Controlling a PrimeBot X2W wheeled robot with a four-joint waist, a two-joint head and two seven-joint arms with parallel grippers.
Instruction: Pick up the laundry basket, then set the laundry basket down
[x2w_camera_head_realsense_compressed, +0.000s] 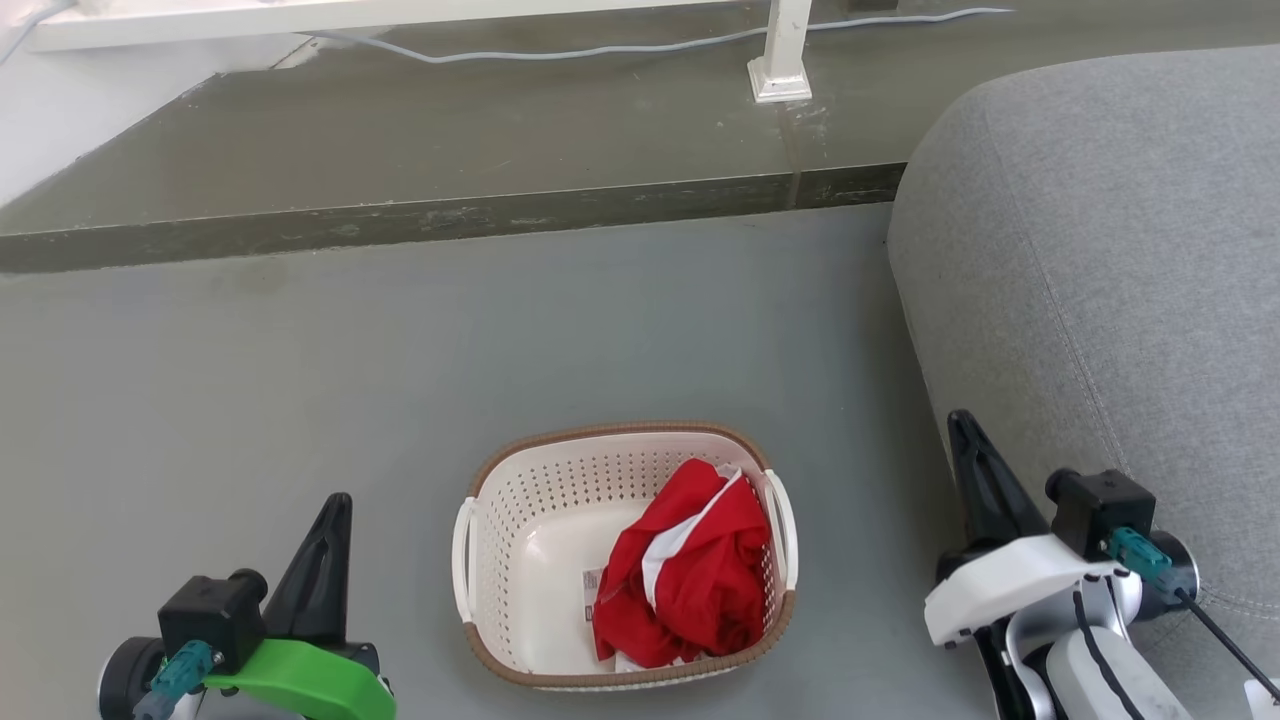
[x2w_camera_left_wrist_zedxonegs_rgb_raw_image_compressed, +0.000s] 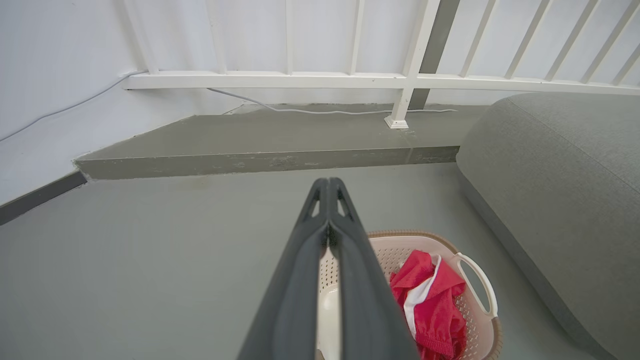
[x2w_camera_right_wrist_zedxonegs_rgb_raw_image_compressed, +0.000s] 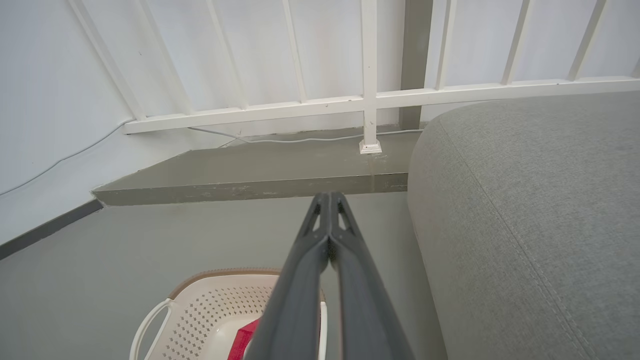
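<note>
1. My left gripper (x2w_camera_head_realsense_compressed: 338, 505) is clenched, its two dark fingers pressed together and holding nothing. In the left wrist view its tips (x2w_camera_left_wrist_zedxonegs_rgb_raw_image_compressed: 329, 181) meet above the floor.
2. My right gripper (x2w_camera_head_realsense_compressed: 965, 425) is likewise clenched and holds nothing. Its tips (x2w_camera_right_wrist_zedxonegs_rgb_raw_image_compressed: 329, 195) meet in the right wrist view, and in the head view it lies against the grey sofa (x2w_camera_head_realsense_compressed: 1100, 280).
3. The laundry basket (x2w_camera_head_realsense_compressed: 560, 480) stands upright on the grey floor (x2w_camera_head_realsense_compressed: 300, 380) between the two grippers, touching neither, near the sofa but apart from it.
4. View differences:
   - The head view gives the full outline of the basket: cream perforated walls, a brown woven-look rim, and a white handle on each side.
   - The left wrist view gives the basket's (x2w_camera_left_wrist_zedxonegs_rgb_raw_image_compressed: 395, 250) right side with one handle (x2w_camera_left_wrist_zedxonegs_rgb_raw_image_compressed: 480, 285).
   - The right wrist view gives its (x2w_camera_right_wrist_zedxonegs_rgb_raw_image_compressed: 210, 310) left side.
   - Both wrist views add the white railing (x2w_camera_left_wrist_zedxonegs_rgb_raw_image_compressed: 350, 80) and the wall above the raised step (x2w_camera_head_realsense_compressed: 450, 150).
5. A crumpled red garment (x2w_camera_head_realsense_compressed: 690, 580) with a white stripe lies in the basket's right half.
6. A small sticker (x2w_camera_head_realsense_compressed: 591, 585) sits on the inner bottom, partly under the garment. Its writing is too small to read.
</note>
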